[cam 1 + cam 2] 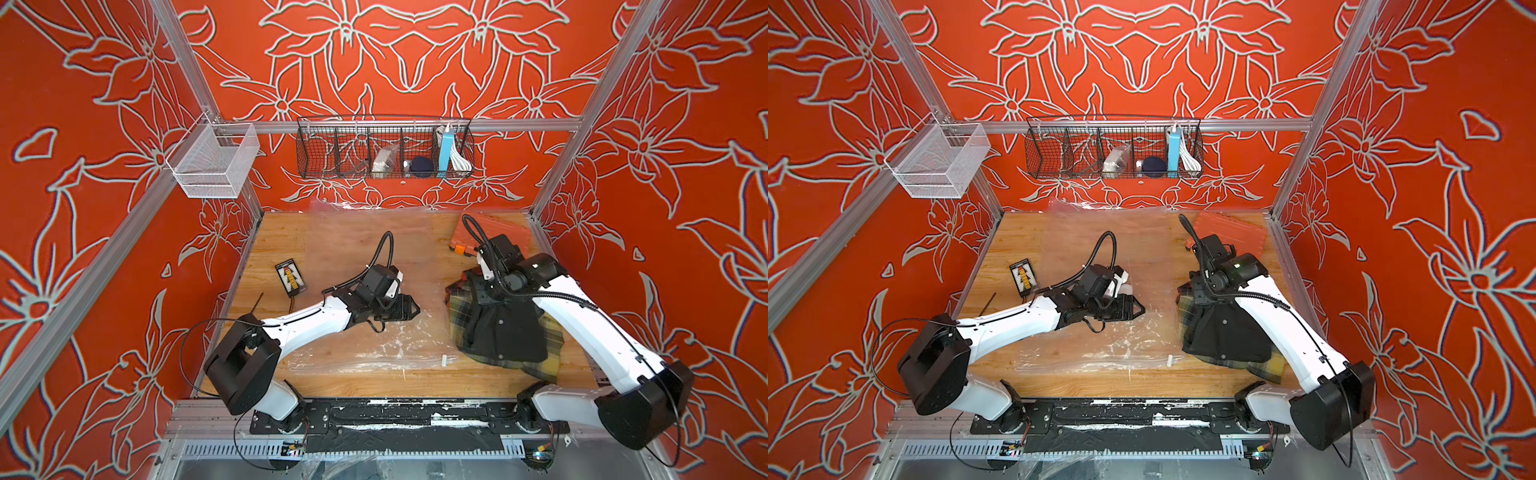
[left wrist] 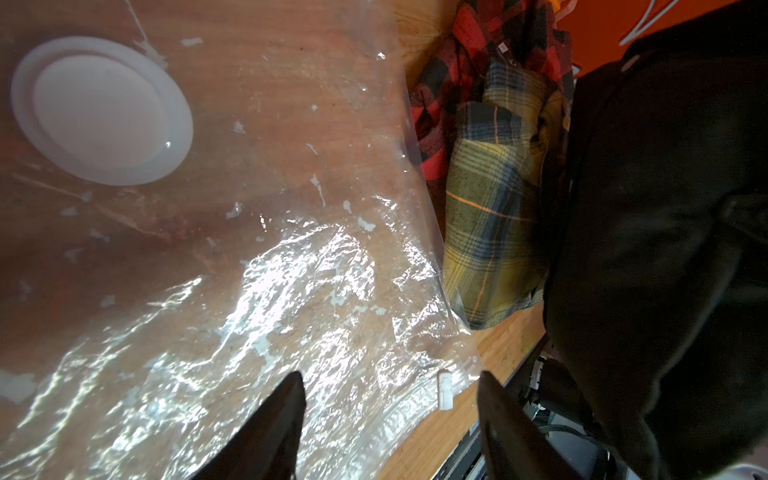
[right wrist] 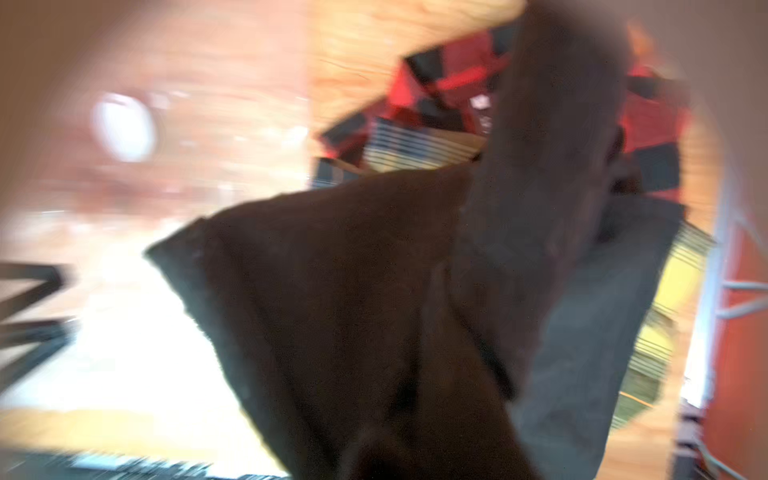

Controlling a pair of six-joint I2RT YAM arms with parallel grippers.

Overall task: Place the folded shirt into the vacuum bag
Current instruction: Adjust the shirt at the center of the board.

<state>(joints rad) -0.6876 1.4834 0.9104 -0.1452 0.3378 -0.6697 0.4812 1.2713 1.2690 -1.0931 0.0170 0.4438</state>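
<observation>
Wooden table (image 1: 332,386), one vacuum bag (image 2: 291,270), two plaid shirts (image 2: 490,232), left gripper (image 2: 390,376) spread, right gripper (image 1: 480,297) clenching one black shirt (image 1: 503,332).

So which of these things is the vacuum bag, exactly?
Start at the wooden table. Flat across its middle lies the vacuum bag, a glinting crinkly sheet. Unlike the pile of shirts beside it, it is see-through, with a white round valve disc.
</observation>
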